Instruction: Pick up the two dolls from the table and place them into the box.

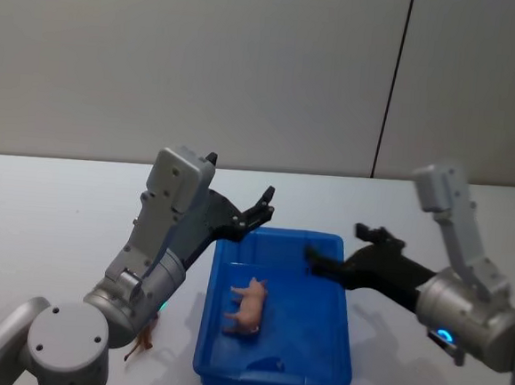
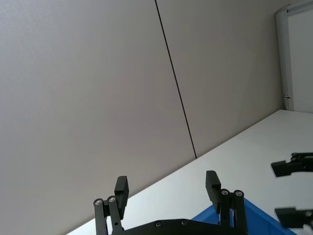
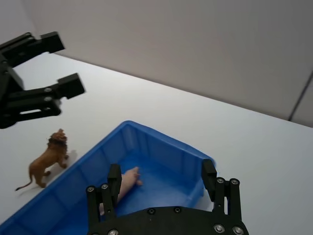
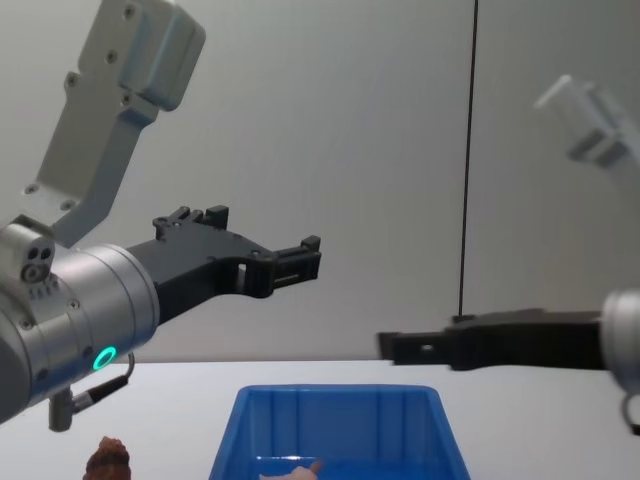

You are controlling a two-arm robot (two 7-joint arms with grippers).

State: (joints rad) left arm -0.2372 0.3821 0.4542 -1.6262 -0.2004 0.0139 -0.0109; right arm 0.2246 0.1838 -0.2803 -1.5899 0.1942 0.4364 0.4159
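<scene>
Nearest: brown lion doll [image 1: 141,342] on the table [image 1: 40,229], just left of the box [image 1: 206,331] and outside it. In head view mostly hidden behind the left arm's elbow. In right wrist view the brown lion doll [image 3: 49,157] whole, upright on four legs, small gap to the blue wall. In chest view just the top of the brown lion doll [image 4: 108,460] at the bottom edge.

Next: box, bright blue, open top, long side running away from the robot. On its floor, about mid-box: pale pig doll [image 1: 247,306]. Standing or tipped over, cannot tell from head view. In right wrist view pale pig doll [image 3: 131,177] partly behind a finger. In chest view only a sliver below the box's far rim.

Farther: left claw [image 1: 264,205] raised over the box's far left corner, spread wide, holding nothing. Left wrist view agrees: fingers [image 2: 122,188] well apart, bare wall between. Chest view gives the height: left claw [image 4: 308,255] well above the rim.

Right claw [image 1: 334,241] over the box's far right part, lower than the left, also spread wide and empty. In right wrist view fingers [image 3: 115,178] well apart, box and pig beneath. Side-on in chest view: right claw [image 4: 400,347] level, above the rim, not touching.

Farthest: grey wall panels [image 1: 249,67] with a dark seam.
</scene>
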